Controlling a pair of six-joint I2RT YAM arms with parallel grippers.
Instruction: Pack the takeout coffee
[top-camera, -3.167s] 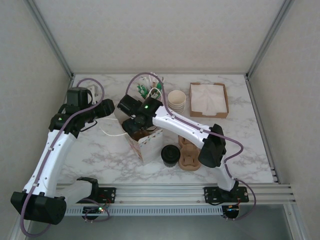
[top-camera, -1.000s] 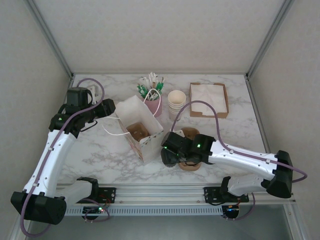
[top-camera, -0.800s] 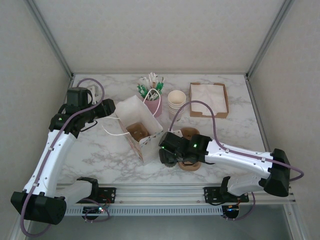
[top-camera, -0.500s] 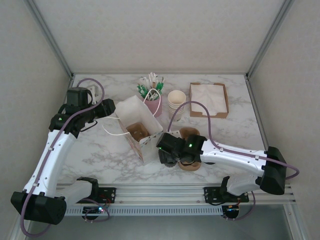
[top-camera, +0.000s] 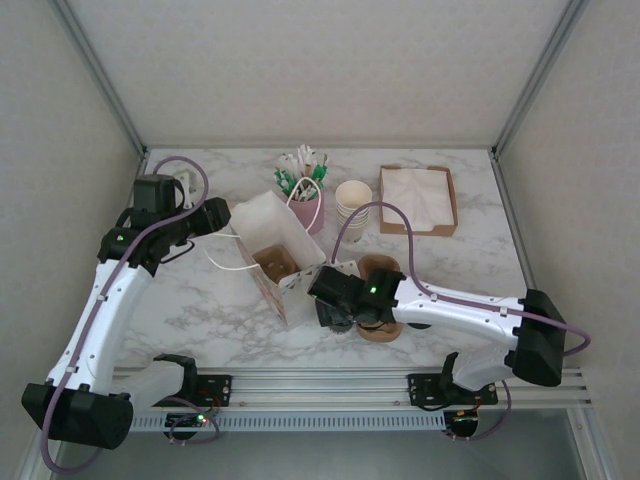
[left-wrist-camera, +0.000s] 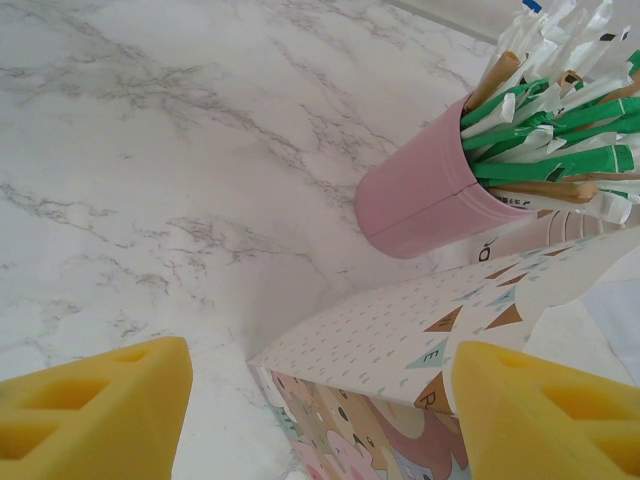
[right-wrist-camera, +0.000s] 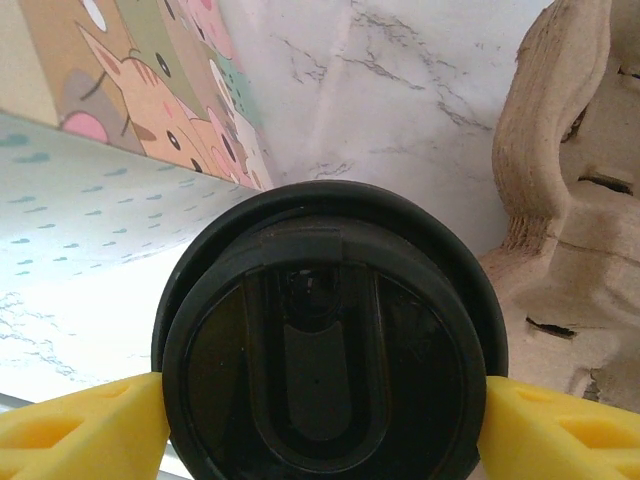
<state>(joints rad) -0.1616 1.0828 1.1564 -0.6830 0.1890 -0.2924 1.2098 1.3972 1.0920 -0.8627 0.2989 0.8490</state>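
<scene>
I'm holding my right gripper (right-wrist-camera: 320, 420) wide open astride the coffee (right-wrist-camera: 320, 340), gripping nothing yet; I'm aiming to centre it, closing gently without nudging the bag (right-wrist-camera: 130, 90).

Black-lidded takeout coffee (right-wrist-camera: 325, 390) stands upright on the marble table (right-wrist-camera: 400, 60).

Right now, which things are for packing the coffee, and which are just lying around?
For the job:
- coffee
- bag
- right pincer, either side of the coffee lid

Just lying about:
- pink cup of sticks
- cream cups
- napkin tray
- carrier beside the coffee
</scene>
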